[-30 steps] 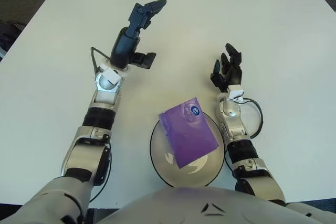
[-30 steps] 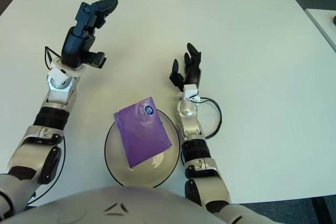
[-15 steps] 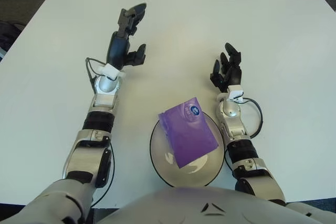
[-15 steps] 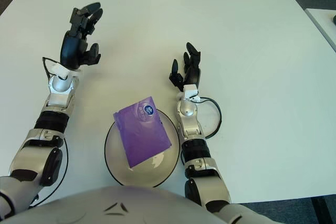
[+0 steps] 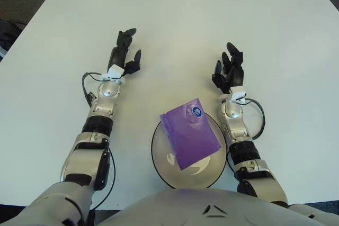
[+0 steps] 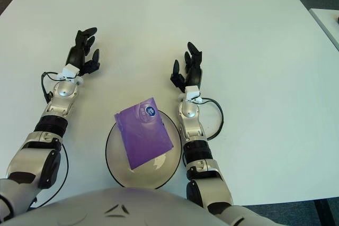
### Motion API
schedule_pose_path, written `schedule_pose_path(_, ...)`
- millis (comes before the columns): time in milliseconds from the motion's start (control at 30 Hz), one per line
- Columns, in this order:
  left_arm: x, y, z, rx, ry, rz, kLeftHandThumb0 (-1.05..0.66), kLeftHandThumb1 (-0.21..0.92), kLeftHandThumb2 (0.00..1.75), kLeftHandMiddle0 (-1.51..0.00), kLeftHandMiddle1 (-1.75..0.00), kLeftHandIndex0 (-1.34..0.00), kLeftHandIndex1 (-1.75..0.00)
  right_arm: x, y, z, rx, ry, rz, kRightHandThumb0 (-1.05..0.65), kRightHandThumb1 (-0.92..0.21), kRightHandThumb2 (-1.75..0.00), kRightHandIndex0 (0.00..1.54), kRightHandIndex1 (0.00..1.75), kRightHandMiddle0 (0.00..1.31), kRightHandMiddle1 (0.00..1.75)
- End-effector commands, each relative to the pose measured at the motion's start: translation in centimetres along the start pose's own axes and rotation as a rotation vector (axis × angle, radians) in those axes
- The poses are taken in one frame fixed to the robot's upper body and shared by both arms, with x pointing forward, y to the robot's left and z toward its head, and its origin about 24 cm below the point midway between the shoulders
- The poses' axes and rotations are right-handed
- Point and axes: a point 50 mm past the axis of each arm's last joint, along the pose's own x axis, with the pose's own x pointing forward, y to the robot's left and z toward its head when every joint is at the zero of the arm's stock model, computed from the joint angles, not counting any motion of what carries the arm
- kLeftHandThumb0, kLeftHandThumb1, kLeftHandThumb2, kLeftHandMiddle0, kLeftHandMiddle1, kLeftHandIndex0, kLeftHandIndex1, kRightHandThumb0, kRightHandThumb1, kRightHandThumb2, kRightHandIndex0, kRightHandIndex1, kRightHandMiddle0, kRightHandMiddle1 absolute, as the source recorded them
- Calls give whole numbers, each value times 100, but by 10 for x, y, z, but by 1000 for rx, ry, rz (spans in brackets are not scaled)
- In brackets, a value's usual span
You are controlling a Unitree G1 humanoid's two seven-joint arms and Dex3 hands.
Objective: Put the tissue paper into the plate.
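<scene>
At six o'clock on the white table (image 5: 175, 30), close to the robot's body, sits the white plate (image 5: 161, 165), and the purple tissue paper packet (image 5: 189, 132) lies in it, its upper corner jutting over the rim toward twelve. Up at ten o'clock from the plate, well apart from it, the left hand (image 5: 123, 56) shows with fingers spread, holding nothing. Out at one o'clock, near the plate's edge, the right hand (image 5: 228, 71) is likewise open-fingered and empty.
</scene>
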Motion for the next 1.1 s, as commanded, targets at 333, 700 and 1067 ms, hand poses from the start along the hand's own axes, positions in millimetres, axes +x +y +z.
schedule_pose_path(333,-22,1,-43,-6,219,59,-73,92,86,-29,-12,0,-67,-57,-17,-69,-71,375,-35,-70,-92,-72,29,0,0,57)
schedule_pose_path(700,-30,-6,-50,-91,217,87,-71,92,84,-35,-16,0,-69,-57,-18,-68,-74,374,-36,-70,-92,-73,29,0,0,57)
schedule_pose_path(1067,-35,-10,-50,-115,206,86,-74,92,84,-36,-18,0,-67,-57,-18,-68,-79,371,-40,-70,-92,-74,30,0,0,58)
